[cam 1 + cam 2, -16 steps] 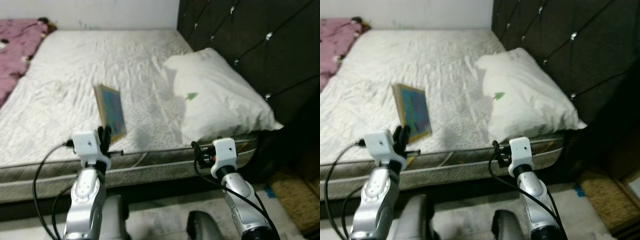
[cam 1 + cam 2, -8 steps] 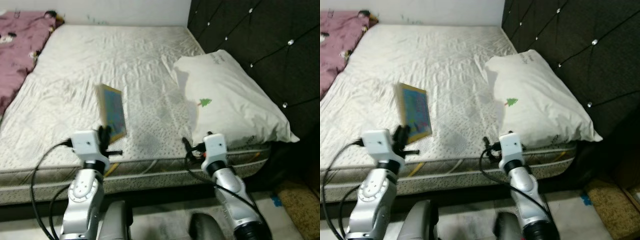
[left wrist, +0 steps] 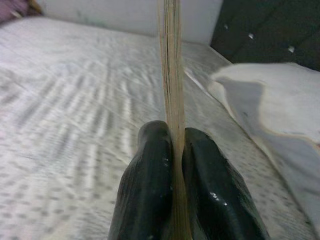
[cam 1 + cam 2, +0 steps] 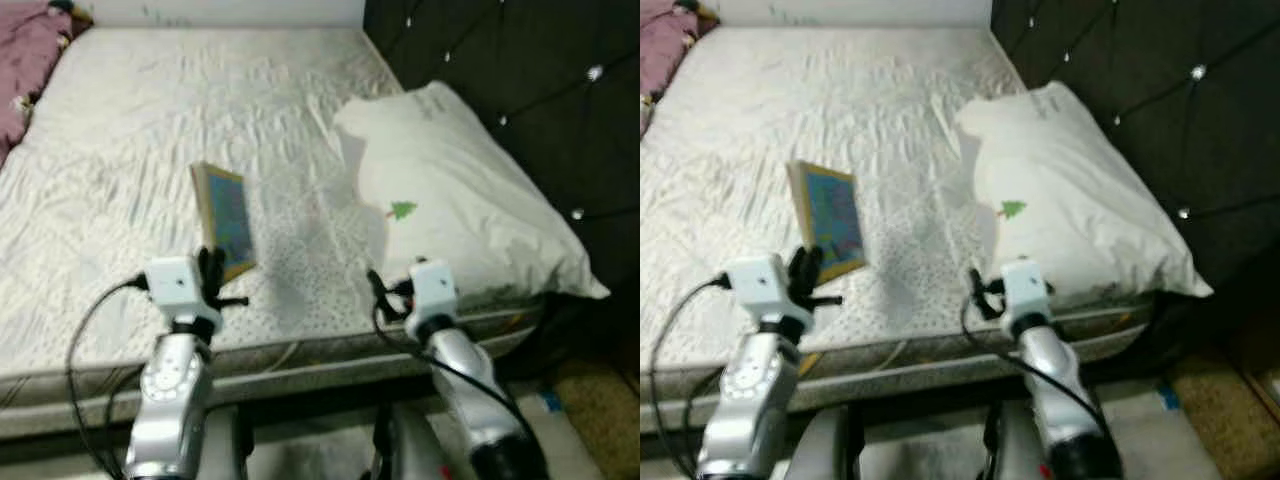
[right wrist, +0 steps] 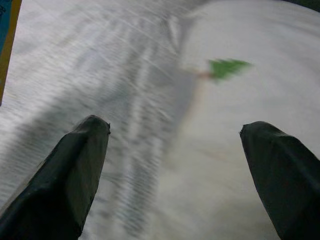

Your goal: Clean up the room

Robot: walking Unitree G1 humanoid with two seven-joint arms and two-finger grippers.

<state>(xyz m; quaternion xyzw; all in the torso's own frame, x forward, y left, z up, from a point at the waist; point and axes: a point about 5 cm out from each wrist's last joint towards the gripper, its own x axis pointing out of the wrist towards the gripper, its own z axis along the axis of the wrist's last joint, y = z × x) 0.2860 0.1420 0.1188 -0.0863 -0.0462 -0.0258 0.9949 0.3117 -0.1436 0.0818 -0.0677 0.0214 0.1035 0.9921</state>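
White-sheeted bed (image 4: 120,150), pillow (image 4: 460,215) right. Left tool (image 3: 172,150) clenched on book (image 4: 225,220), held upright on edge over near mattress edge, long axis vertical. Right tool (image 5: 175,155) released, facing pillow.

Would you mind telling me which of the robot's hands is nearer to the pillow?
The right. The right hand is open at the bed's edge, just in front of the pillow; the left hand holds the book farther away.
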